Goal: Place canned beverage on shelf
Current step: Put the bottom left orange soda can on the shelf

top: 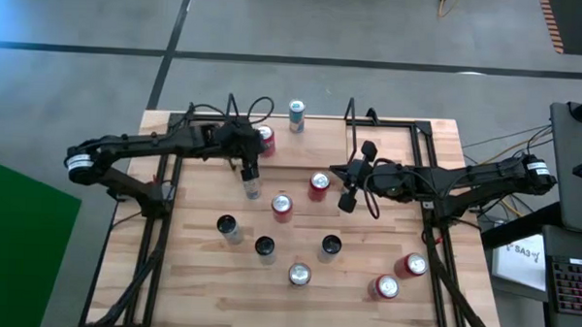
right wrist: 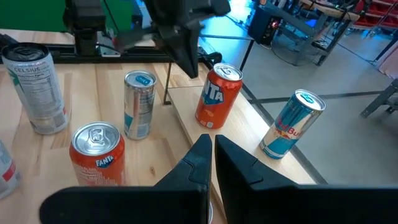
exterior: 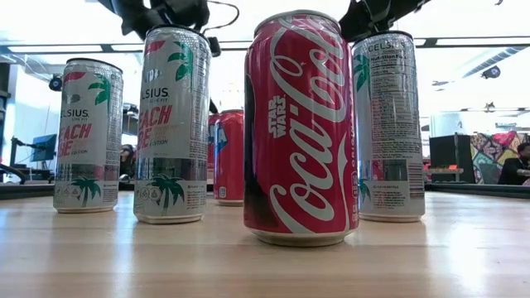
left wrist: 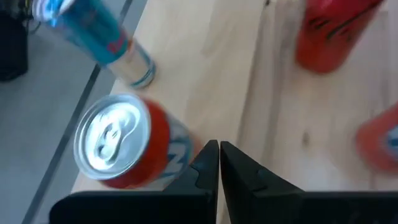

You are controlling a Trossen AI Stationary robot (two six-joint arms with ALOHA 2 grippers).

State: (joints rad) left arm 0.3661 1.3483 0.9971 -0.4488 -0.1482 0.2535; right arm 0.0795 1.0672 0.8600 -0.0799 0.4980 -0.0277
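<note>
1. The left end effector [top: 250, 172] hangs over the far-left part of the table [top: 200, 277], fingers together, gripping nothing.
2. An orange Fanta can [left wrist: 121, 149] stands just beside it on the shelf [top: 316, 145], with a blue Red Bull can [top: 297, 114] farther back.
3. The right end effector [top: 346, 199] waits mid-table, fingers together and empty.

Glossy metal cans [exterior: 300, 128]; pale matt wood table [exterior: 265, 265].

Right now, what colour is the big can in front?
Red with white writing, the Coca-Cola can, best in the low view.
</note>
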